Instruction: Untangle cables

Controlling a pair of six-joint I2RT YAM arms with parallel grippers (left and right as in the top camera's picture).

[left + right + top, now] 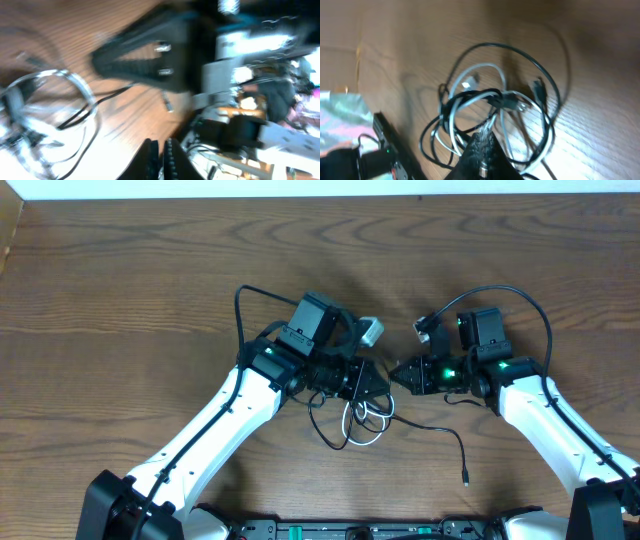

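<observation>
The white cable (470, 75) and the black cable (540, 70) form one tangled bunch of loops on the wooden table; it shows in the overhead view (362, 418) and, blurred, in the left wrist view (45, 100). A black tail with a plug (466, 476) trails to the front right. My right gripper (484, 137) is shut, its tip at the far edge of the bunch, where a white strand runs into it. My left gripper (161, 152) is shut with nothing between its fingers, above the back of the bunch. Both grippers (378, 380) (400, 374) nearly meet just behind the tangle.
The right gripper's black fingers (145, 60) fill the upper middle of the left wrist view. Thicker black arm wires arc behind both wrists (245, 305) (530, 305). A pale wall edge (320, 188) runs along the table's far side.
</observation>
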